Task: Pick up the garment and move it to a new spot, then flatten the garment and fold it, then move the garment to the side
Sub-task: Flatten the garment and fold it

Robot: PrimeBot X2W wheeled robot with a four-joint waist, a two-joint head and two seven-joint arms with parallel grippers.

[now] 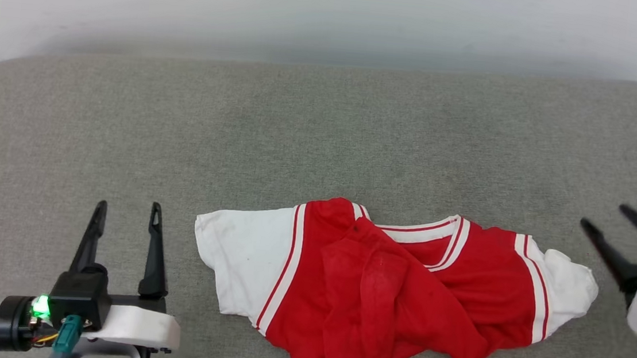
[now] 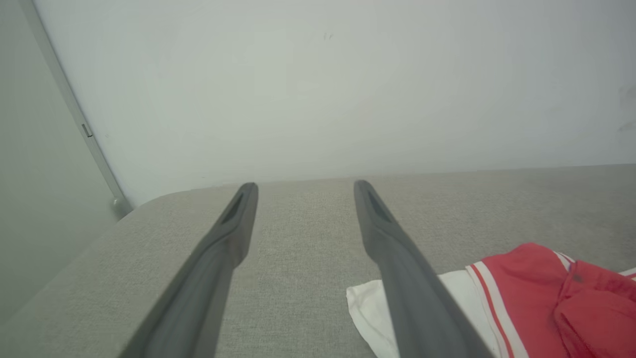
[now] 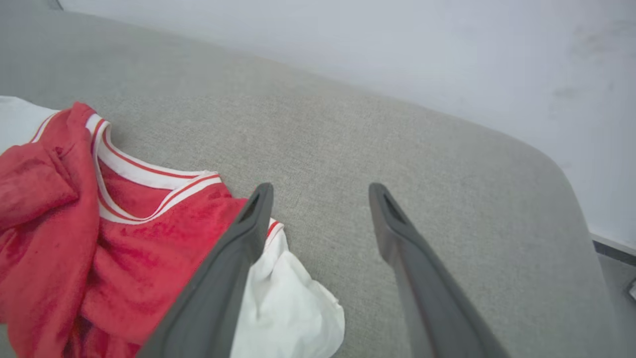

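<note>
I see a broad grey woven-fabric surface [image 1: 322,133] with rounded corners, running back to a plain pale wall [image 1: 333,13]. In my left wrist view a thin grey metal strip [image 2: 74,107] slants up the wall past the surface's corner.

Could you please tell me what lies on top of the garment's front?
A bunched red fold of the garment itself lies across its front, below the collar. Whatever it covers cannot be seen.
</note>
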